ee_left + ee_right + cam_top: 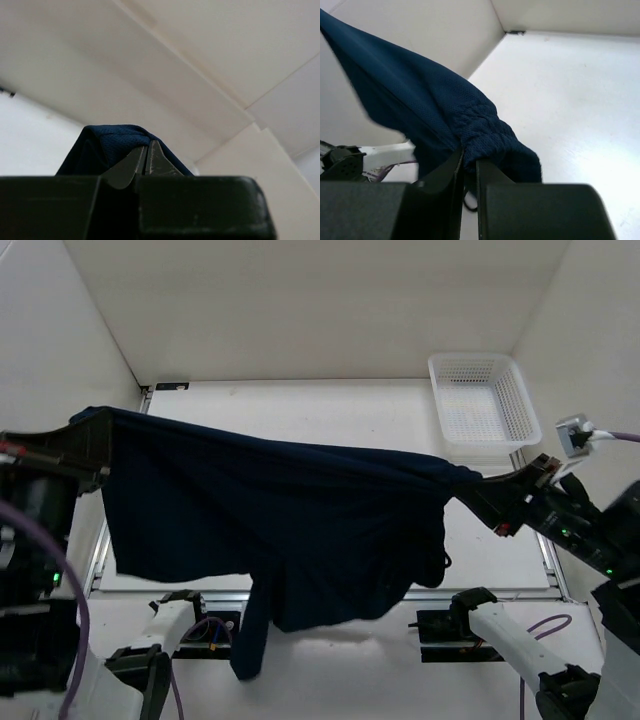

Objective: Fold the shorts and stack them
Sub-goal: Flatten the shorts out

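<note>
Stretching across the whole width of the table (pixel 300 410), the shorts (pixel 280 520) hang in the air as a dark navy sheet, held up by both arms. The left arm is raised over the table's left edge, its forearm roughly level and the left gripper (pixel 88 432) pointing inward toward the right. The left wrist view shows its jaws pressed together on a folded peak of mesh fabric (pixel 110 142), with the left gripper (pixel 147 150) pinching that corner from below. The right arm rises beside the right edge, near a white lattice basket (pixel 480 410) that sits at the far right corner. The right gripper (pixel 478 485) points left and clamps the gathered, puckered waistband end. In the right wrist view the fabric (pixel 420 100) bunches just above the narrow slit between the jaws of the right gripper (pixel 469 160) and runs away up and to the left. The cloth's top edge sags slightly from the left grip down to the right one. One leg droops lowest, past the table's near edge between the two arm bases.
</note>
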Available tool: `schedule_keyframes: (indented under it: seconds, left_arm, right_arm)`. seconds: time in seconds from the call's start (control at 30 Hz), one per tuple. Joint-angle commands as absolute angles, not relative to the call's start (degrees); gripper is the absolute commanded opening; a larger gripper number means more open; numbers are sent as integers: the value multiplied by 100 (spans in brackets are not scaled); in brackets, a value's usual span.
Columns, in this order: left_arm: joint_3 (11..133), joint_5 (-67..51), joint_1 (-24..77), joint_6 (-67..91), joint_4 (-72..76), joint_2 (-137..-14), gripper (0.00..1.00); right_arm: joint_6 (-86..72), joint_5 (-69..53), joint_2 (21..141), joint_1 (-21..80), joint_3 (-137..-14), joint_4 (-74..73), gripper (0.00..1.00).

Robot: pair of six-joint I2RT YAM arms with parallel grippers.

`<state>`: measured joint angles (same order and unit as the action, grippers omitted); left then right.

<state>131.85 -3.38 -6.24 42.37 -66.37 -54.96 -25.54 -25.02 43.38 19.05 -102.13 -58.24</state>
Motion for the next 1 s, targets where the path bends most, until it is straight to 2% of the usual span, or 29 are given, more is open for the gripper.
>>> schedule_keyframes:
  seconds: [0.0,0.07,0.23,0.33,0.37,0.43,0.5,0.57,0.7,0.8,0.83,0.97]
  left_arm:
    - [12317,98,-659,3999,-6216,-6249,10]
    - [11597,-26,-659,3999,-5723,-6555,10]
    - [11030,-396,-606,3798,-5362,-7741,10]
    - [10732,321,-273,3735,-4976,-8681,10]
    - [10836,386,-220,3735,-4896,-9310,10]
    - [11257,160,-220,3517,-4896,-10095,23]
    - [12027,-8,-220,3463,-5254,-11051,39]
    - [12417,-122,-168,3252,-5677,-11389,42]
    - [12175,-9,-44,3068,-5730,-11076,46]
    - [11788,131,-44,3067,-5730,-10724,46]
    - [11403,132,8,3067,-5730,-10409,46]
    - [10014,369,114,3084,-5730,-9442,34]
  right_arm:
    - [-2320,-1653,4518,1898,-9784,-6073,0]
    - [-2373,-1364,4710,1898,-9230,-5829,0]
    - [-2373,-1117,5369,1898,-7903,-5038,0]
    - [-2504,-1116,6498,1715,-7252,-4142,0]
    - [-2635,-1255,6843,1514,-7190,-3931,12]
    - [-2637,-1406,8016,1310,-7521,-3464,57]
    - [-2732,-1197,8750,1239,-8031,-3463,78]
    - [-2934,-827,9412,1099,-8761,-3805,81]
    - [-2980,-633,9099,1177,-8491,-3595,80]
    - [-2831,-580,8712,1300,-7948,-3595,71]
    - [-2769,-580,8606,1301,-7780,-3595,63]
    - [-2646,-809,7947,1414,-6822,-3647,56]
